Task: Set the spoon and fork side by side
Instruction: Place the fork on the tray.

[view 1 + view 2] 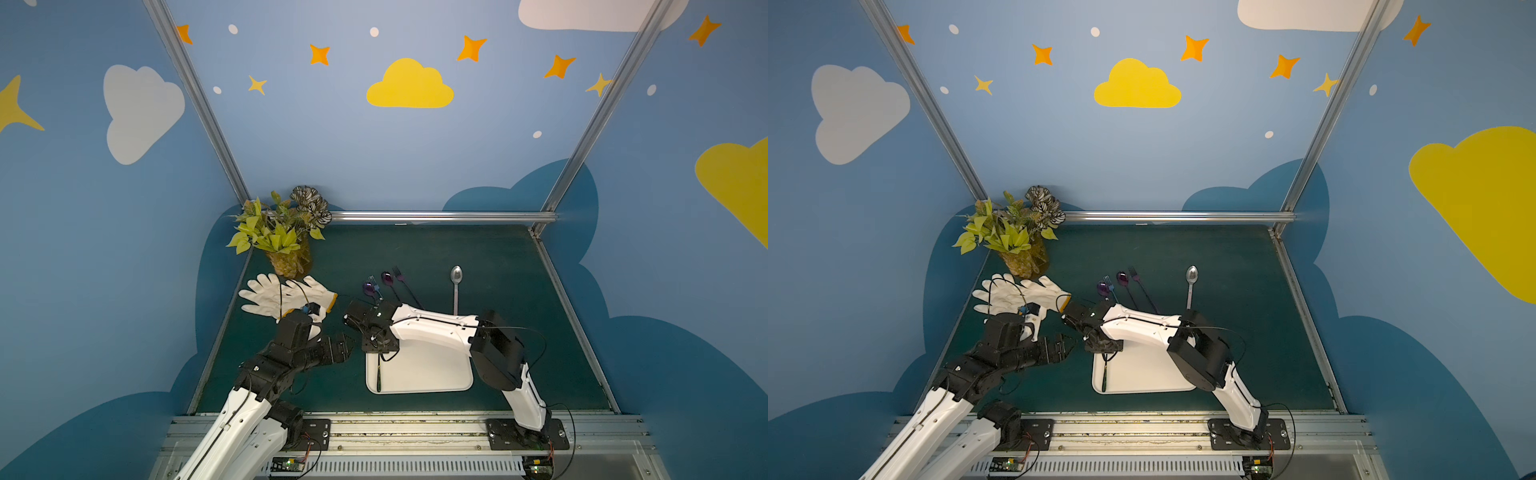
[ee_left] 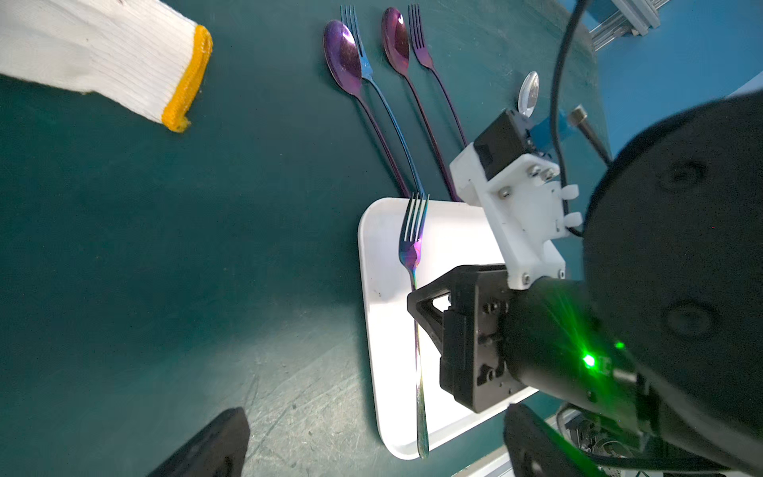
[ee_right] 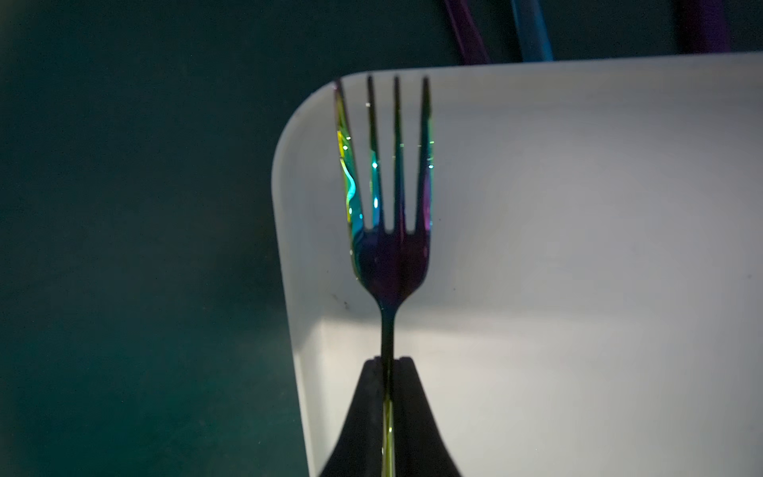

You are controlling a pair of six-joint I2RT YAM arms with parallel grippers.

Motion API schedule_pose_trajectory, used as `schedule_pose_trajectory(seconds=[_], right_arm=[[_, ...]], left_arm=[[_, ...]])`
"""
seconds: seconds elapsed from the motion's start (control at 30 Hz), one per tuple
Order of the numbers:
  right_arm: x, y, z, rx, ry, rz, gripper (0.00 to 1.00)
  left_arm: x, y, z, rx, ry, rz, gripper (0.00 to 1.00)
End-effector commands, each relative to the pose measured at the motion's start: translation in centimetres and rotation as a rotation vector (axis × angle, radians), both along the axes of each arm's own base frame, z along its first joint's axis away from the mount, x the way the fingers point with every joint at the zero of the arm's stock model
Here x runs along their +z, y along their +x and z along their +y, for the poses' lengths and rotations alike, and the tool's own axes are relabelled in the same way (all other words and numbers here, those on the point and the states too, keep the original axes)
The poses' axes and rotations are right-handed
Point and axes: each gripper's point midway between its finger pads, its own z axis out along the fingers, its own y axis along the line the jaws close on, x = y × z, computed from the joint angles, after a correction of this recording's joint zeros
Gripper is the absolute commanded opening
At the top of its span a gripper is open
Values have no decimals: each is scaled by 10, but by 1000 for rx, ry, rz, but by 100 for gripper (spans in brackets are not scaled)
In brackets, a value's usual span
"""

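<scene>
The fork with the rainbow shine is over the white tray, along the tray's edge on the left arm's side; we cannot tell if it touches the tray. The right end effector is closed on its handle. The left end effector is wide open and holds nothing, beside the tray. The silver spoon lies alone on the green desk, behind the tray.

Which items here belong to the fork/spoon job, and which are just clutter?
Job: fork, gripped by the right pincer; silver spoon, unpaired; two spoon-fork pairs, already set; tray.
Lying about: gloves; plant.
</scene>
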Motion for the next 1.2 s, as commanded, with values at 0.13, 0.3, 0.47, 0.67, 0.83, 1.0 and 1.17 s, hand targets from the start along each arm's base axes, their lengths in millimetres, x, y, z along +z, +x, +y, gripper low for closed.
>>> schedule_pose_trajectory(seconds=[0.13, 0.3, 0.47, 0.67, 0.83, 1.0, 1.17], right_arm=[[-8, 6, 1, 0, -15, 9, 0], [-13, 8, 2, -5, -21, 17, 0], [-20, 8, 1, -23, -21, 46, 0], [-19, 10, 6, -5, -11, 48, 6], [-20, 8, 6, 1, -11, 58, 11], [-13, 10, 7, 16, 1, 50, 20], [2, 13, 4, 27, 12, 30, 25]], left_arm=[[2, -1, 1, -3, 11, -10, 100], [2, -1, 2, 0, 14, -11, 100], [1, -1, 2, 1, 16, -10, 100], [2, 0, 3, 3, 19, -13, 100], [1, 0, 3, 3, 21, -12, 100], [0, 0, 3, 4, 24, -10, 100], [-1, 1, 4, 7, 28, -6, 100]])
